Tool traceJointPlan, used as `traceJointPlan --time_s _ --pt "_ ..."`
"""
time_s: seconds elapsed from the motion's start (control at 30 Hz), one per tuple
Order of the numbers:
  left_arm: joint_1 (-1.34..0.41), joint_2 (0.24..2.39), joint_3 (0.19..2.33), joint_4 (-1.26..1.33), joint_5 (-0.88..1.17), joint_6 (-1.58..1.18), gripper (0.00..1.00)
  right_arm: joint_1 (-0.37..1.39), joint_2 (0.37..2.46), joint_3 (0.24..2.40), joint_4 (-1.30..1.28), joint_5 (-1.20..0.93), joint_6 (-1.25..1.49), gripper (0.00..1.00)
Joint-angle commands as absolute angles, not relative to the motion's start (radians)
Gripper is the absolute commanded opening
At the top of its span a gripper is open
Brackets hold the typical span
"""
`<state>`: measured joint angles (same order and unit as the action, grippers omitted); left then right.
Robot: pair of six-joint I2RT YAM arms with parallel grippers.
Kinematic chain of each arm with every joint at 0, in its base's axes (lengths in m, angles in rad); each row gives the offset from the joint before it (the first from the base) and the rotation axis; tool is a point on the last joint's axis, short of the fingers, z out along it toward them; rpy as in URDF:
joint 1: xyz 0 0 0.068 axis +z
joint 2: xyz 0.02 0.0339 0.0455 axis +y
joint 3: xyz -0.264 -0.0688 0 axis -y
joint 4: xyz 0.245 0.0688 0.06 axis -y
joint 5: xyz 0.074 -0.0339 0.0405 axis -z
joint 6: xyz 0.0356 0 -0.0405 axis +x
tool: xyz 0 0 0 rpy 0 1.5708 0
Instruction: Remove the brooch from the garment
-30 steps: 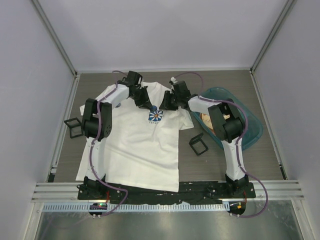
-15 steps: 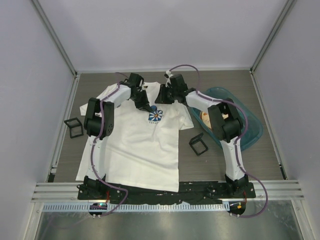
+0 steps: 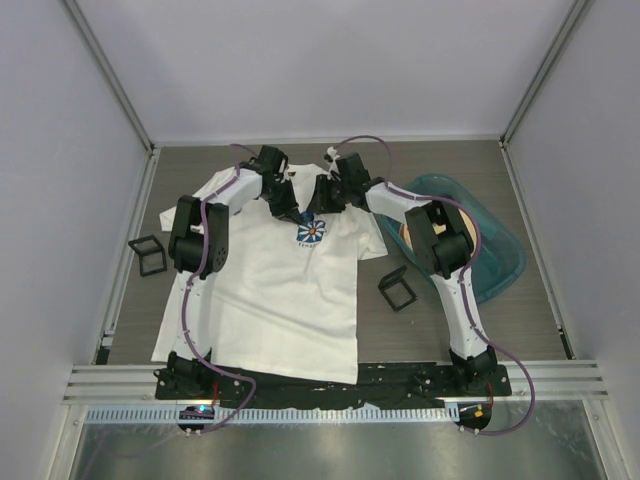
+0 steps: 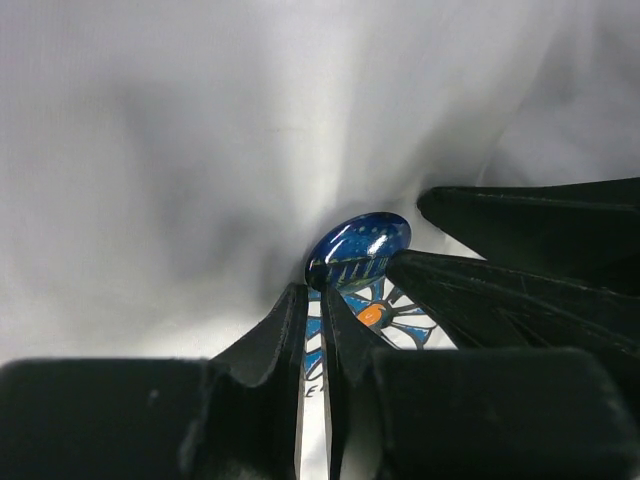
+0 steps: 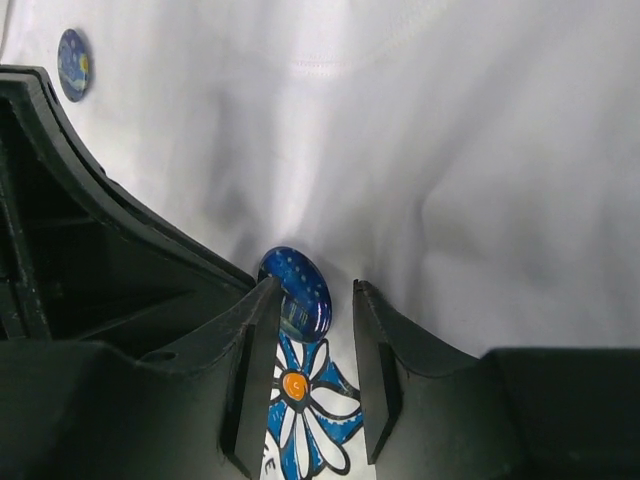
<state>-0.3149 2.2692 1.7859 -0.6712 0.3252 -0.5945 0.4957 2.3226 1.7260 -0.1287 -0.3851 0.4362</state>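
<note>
The garment (image 3: 280, 290) lies flat on the desk (image 3: 440, 330), collar toward the far wall. A teal basin (image 3: 500, 270) sits just off its right sleeve, with one black square frame (image 3: 397, 288) near the right hem and another black square frame (image 3: 147, 254) beside the left sleeve. A second small blue pin (image 5: 73, 50) shows on the white cloth, well apart from the chest print.

The brooch (image 5: 295, 292) sits on the chest, at the upper edge of the flower emblem (image 3: 311, 234). Both arms crowd over it from opposite sides, so the overhead view barely shows it.

The left end effector (image 4: 312, 292) has its fingers drawn almost together, with only a thin slit between them. Its tips press the cloth at the brooch's lower rim, and the fabric puckers toward them. I cannot tell whether a fold is nipped.

The right end effector (image 5: 312, 288) is spread, its fingers (image 5: 372, 350) standing either side of the brooch. One finger touches the brooch's edge; the other stands clear of it. The left arm's black fingers fill the space right next to it.
</note>
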Motion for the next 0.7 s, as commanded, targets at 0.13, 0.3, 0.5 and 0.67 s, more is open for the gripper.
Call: traceJointPlan --time_s 0.13,0.3,0.5,0.67 --pt "-0.316 2.283 1.815 -0.687 0.316 -0.581 0.14 0.506 2.298 1.718 -0.065 -0.475 0.462 0.36" --pt "-0.316 2.284 1.815 -0.684 0.322 -0.584 0.14 0.506 2.278 1.69 -0.043 -0.502 0.474 0.33" --pt "-0.314 2.272 1.813 -0.684 0.319 -0.583 0.14 0.508 2.276 1.678 0.024 -0.569 0.528 0.3" --pt "-0.314 2.224 1.784 -0.666 0.29 -0.574 0.22 0.506 2.257 1.654 0.044 -0.558 0.566 0.27"
